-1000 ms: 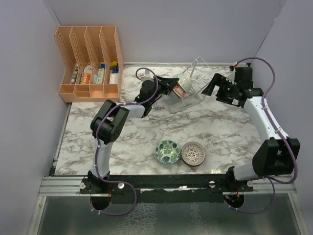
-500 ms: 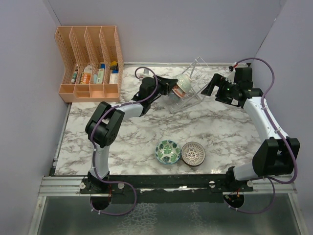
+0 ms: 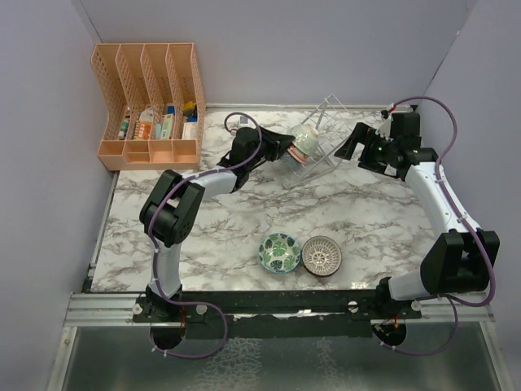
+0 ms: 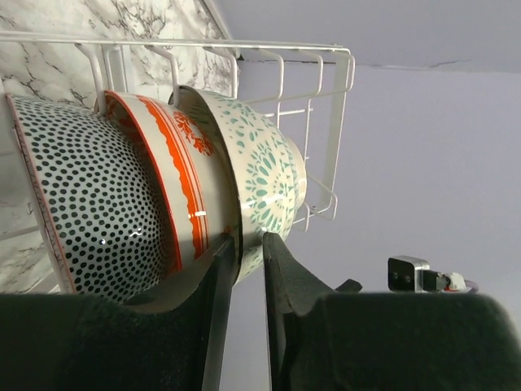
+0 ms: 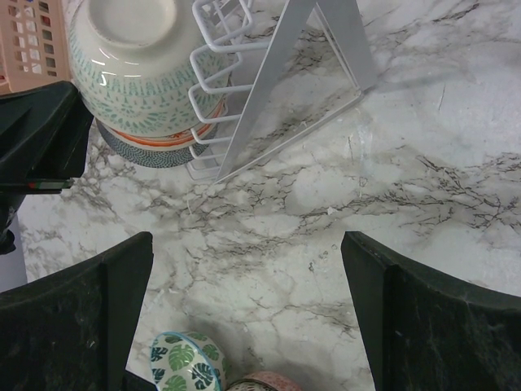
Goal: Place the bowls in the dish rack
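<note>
The left gripper (image 4: 248,242) is opening to let go of the rim of a cream bowl with a green pattern (image 4: 260,163). That bowl is the outermost of three nested on edge in the thin white wire dish rack (image 5: 260,90), against a white orange-striped bowl (image 4: 183,171) and a black-dotted pink-rimmed bowl (image 4: 98,195). The right gripper (image 5: 247,244) is spread wide and holds nothing, above the marble desk (image 3: 366,212) near the rack; a round teal leaf-print bowl (image 3: 279,252) and a brown-grey lattice bowl (image 3: 322,256) sit just beside each other at the desk's near edge, well apart from the rack.
</note>
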